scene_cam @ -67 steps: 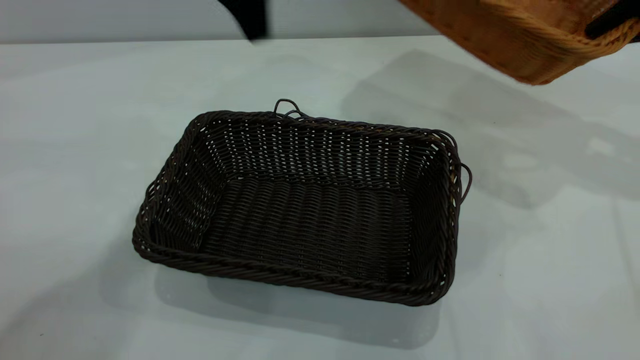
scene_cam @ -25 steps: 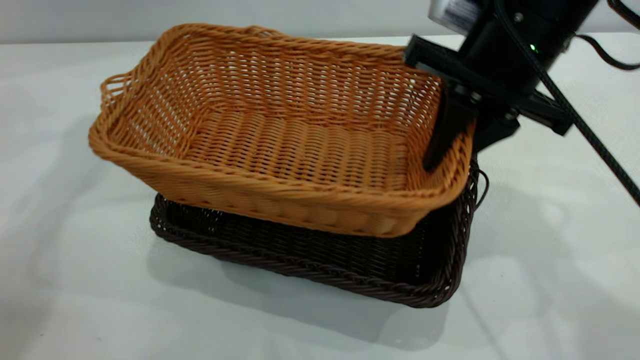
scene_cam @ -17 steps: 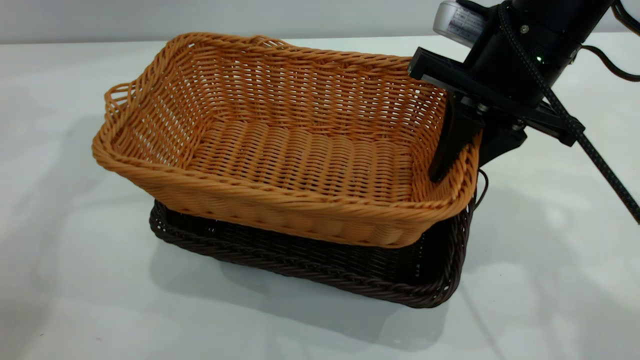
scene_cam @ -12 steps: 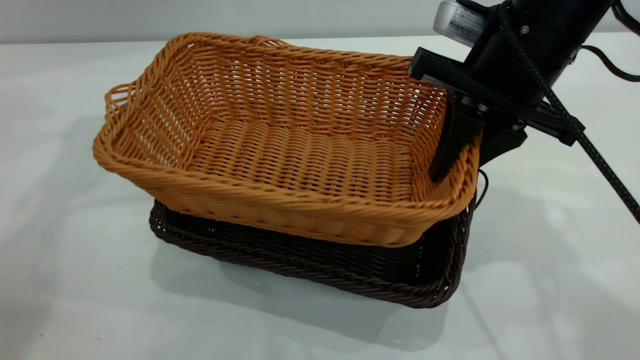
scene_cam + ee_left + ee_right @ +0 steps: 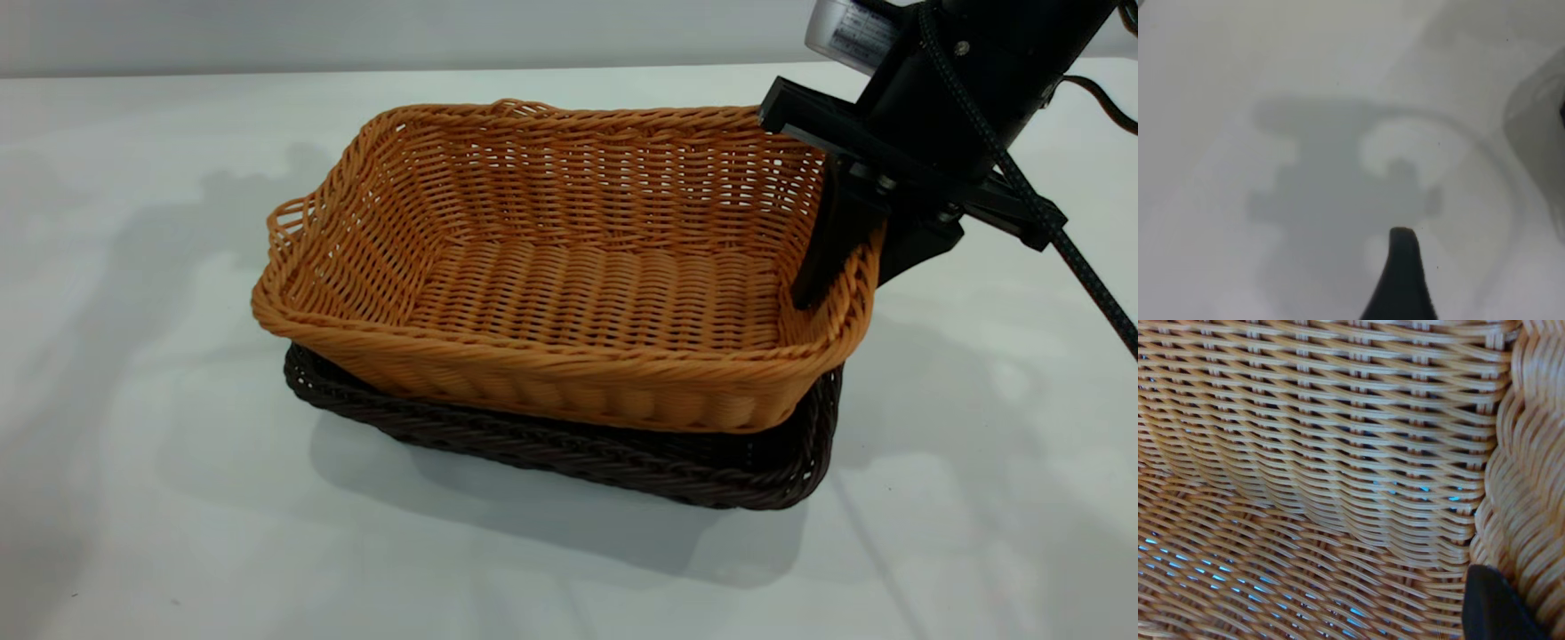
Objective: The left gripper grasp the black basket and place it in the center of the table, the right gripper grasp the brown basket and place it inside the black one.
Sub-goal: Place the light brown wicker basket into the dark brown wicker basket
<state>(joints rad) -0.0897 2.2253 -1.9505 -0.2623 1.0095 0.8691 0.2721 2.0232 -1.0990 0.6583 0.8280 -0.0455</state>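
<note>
The brown basket is only partly in the black basket, its left end still over the black rim, near the middle of the table. Only the black basket's front rim and corners show beneath it. My right gripper is shut on the brown basket's right wall, one finger inside and the other outside. The right wrist view shows the basket's weave up close and one fingertip against the rim. My left gripper is out of the exterior view. Its wrist view shows one finger over bare table, holding nothing.
The right arm's black cable runs down to the right of the baskets. Bare white table surrounds the baskets on the left, front and right. A pale wall runs along the table's far edge.
The brown basket has moved right and down, from tilted above the black basket to lower and only partly inside it. The black basket has shifted slightly right. My right gripper has kept its hold.
</note>
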